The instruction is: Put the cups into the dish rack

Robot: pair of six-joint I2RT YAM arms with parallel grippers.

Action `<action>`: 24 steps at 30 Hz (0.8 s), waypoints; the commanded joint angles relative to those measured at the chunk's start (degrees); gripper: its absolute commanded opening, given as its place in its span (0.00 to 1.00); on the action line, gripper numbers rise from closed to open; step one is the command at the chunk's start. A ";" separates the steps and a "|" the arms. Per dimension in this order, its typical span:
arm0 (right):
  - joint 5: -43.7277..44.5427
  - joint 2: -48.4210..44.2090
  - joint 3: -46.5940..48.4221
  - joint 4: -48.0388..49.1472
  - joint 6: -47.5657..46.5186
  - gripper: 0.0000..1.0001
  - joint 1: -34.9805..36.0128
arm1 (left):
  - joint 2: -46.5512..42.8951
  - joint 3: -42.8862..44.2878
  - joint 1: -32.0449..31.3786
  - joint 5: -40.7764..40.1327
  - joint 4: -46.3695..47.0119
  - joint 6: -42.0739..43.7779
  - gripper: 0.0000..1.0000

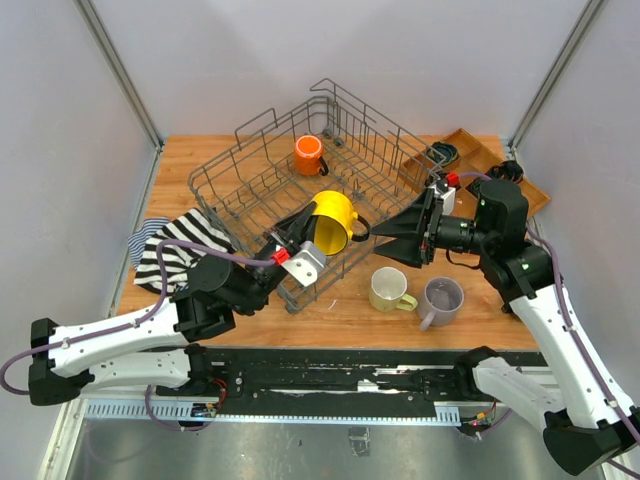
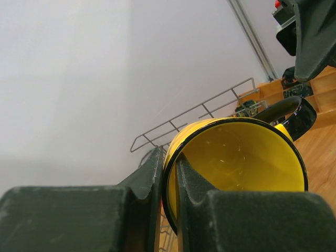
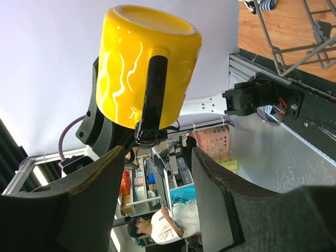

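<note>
Pinching the yellow mug [image 1: 333,218] by its rim, the left claw [image 1: 303,240] held it tilted over the dish rack [image 1: 240,200], seemingly to offer its black handle to the right claw [image 1: 378,248], which stood parted and empty just beside. Rack contents: one orange mug [image 1: 309,155]. On the counter [image 1: 330,310]: cream mug [image 1: 388,288], lavender mug [image 1: 442,297].

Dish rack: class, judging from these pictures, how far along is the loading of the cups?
Done: the orange cup sits in the dish rack. In hand: the left tool grips the yellow cup by its rim, the right tool open by its handle. Left: the cream cup and grey cup stand on the table, outside the rack.
</note>
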 commanded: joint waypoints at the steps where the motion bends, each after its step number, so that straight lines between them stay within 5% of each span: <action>1: 2.15 0.36 0.83 5.86 2.97 0.54 2.29 | -0.41 0.66 1.60 3.05 7.05 -0.39 0.00; 13: 1.31 6.05 1.38 14.43 5.34 0.40 5.11 | 0.62 0.76 2.47 6.07 7.66 -2.17 0.00; 24: -2.73 8.54 -1.60 24.16 10.52 0.37 7.34 | -1.37 0.11 4.58 9.54 5.62 -3.97 0.01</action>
